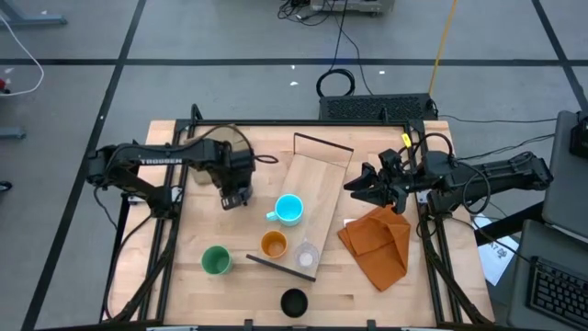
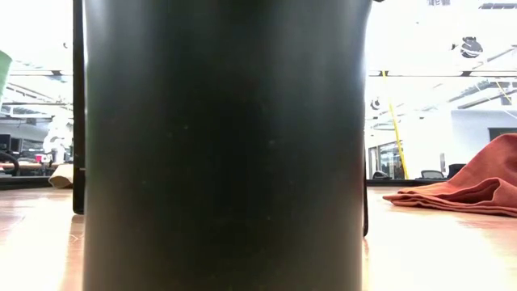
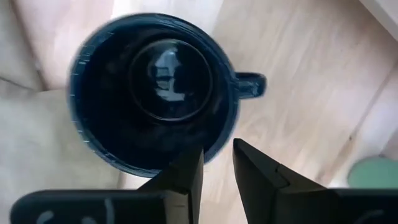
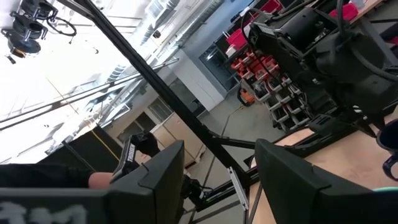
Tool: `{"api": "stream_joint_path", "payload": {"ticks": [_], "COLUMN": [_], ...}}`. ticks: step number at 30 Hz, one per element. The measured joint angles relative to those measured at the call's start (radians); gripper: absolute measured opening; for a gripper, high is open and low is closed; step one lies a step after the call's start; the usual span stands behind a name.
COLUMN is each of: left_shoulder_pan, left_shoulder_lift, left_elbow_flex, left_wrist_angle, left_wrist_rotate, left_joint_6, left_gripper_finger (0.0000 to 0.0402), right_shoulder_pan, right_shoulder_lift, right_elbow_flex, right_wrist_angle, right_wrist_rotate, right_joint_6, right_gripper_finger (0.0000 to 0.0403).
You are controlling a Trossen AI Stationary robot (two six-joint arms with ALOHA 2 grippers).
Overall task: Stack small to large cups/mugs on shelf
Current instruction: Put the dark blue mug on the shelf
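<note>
Low view — black cup (image 2: 222,145) blocking table

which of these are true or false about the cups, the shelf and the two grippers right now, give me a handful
1. The light-blue mug stands on the shelf. True.
2. The green cup is on the shelf. False: it stands on the table, off the board.
3. The left gripper is above the rim of the dark navy mug. True.
4. The right gripper holds the orange cloth. False: it is open and empty, above the table.
5. The black cup is nearest the table's front edge. True.
</note>
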Motion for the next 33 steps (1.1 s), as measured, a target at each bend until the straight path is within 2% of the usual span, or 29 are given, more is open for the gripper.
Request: {"api": "stream_joint_path", "payload": {"ticks": [12, 20, 33], "left_shoulder_pan": [-0.015, -0.009, -0.008], "left_shoulder_lift": [-0.004, 0.001, 0.0], "left_elbow_flex": [-0.091, -0.098, -0.071], "left_wrist_angle": [0.05, 0.147, 0.091], "left_wrist_rotate": [0.056, 0.013, -0.051], "left_joint_6": [-0.02, -0.029, -0.04], "left_gripper_finger": [0.0088, 0.0088, 0.0088], "right_shoulder_pan": [0.0, 0.0, 0.0], "right_shoulder_lift": [0.0, 0.0, 0.0], "right_elbow_flex": [0.0, 0.0, 0.0], "right_wrist_angle": [0.0, 0.0, 0.0], "right_wrist_rotate": [-0.001, -0.001, -0.002], "right_joint_6": [0.0, -0.002, 0.008], "right_gripper_finger": [0.0187, 0.0187, 0.0187]}}
